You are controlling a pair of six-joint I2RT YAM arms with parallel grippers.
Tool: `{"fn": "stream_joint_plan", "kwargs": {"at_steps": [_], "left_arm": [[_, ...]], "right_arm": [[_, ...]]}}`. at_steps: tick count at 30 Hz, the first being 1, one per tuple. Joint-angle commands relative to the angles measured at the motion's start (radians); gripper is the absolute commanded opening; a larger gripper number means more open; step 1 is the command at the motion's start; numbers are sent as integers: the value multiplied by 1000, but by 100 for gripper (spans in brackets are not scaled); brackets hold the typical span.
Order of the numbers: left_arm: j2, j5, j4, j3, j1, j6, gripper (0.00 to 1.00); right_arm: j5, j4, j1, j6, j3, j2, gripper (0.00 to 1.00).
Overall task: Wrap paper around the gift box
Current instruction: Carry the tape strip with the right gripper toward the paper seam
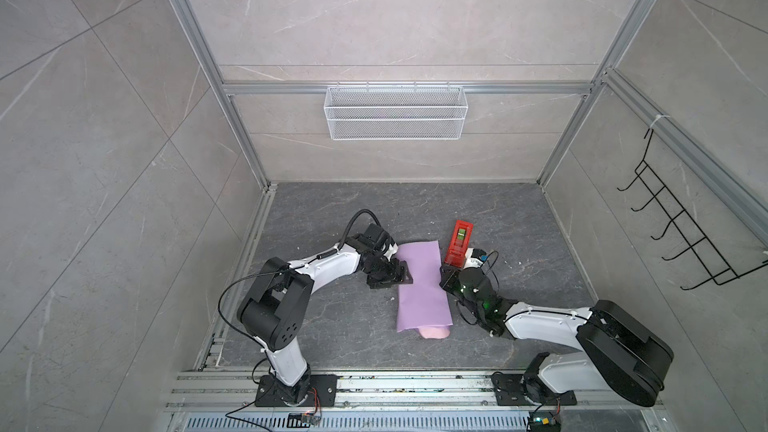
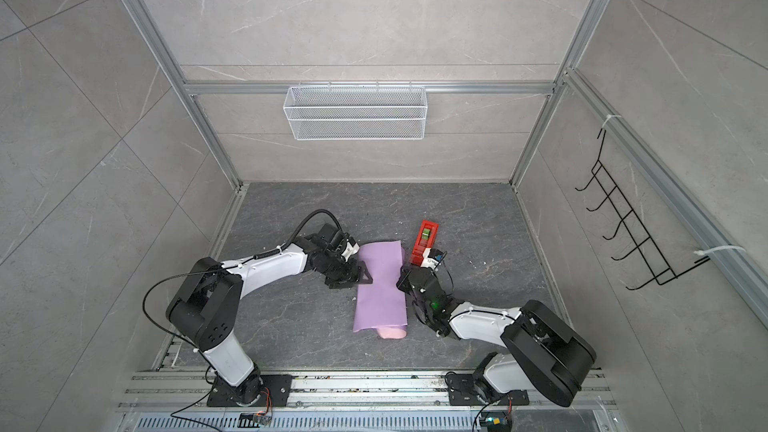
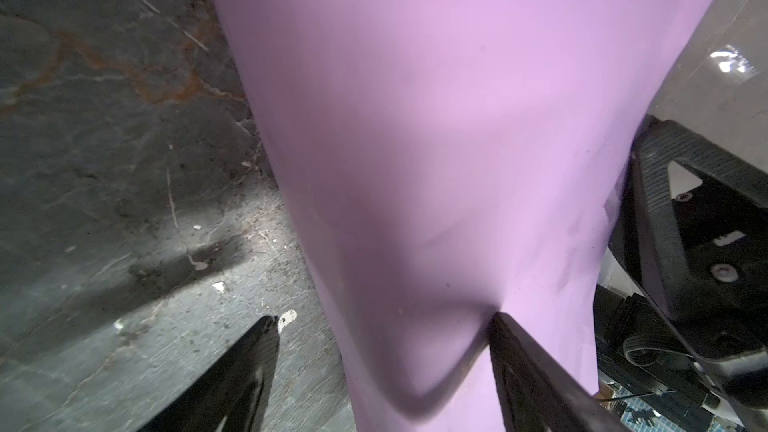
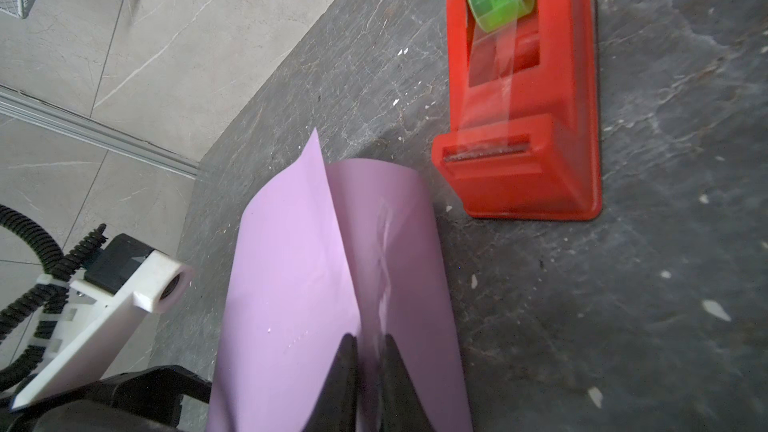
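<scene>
The paper point(image 1: 422, 284) lay centrally as a tube running near to far, box presumably hidden inside, with the left gripper point(image 1: 404, 277) wide, one finger point(image 3: 523, 367) denting its left flank, and the right gripper point(image 4: 371, 342) narrow astride the seam point(image 4: 332, 222), grip unclear.

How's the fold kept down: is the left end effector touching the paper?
Touching. Left wrist view: a finger of the left end effector dents the paper.

Dark marbled tabletop point(image 1: 332, 209) — lilac paper point(image 1: 422, 284) folded over, red tape dispenser point(image 1: 458, 247) beside
</scene>
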Motion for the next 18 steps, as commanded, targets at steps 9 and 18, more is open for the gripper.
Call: {"fn": "stream_joint_plan", "kwargs": {"at_steps": [9, 18], "left_arm": [[58, -89, -55, -39, -12, 16, 81], [56, -90, -54, -41, -12, 17, 81]], "right_arm": [[14, -67, 1, -5, -19, -20, 24], [-4, -71, -25, -4, -24, -19, 39]]}}
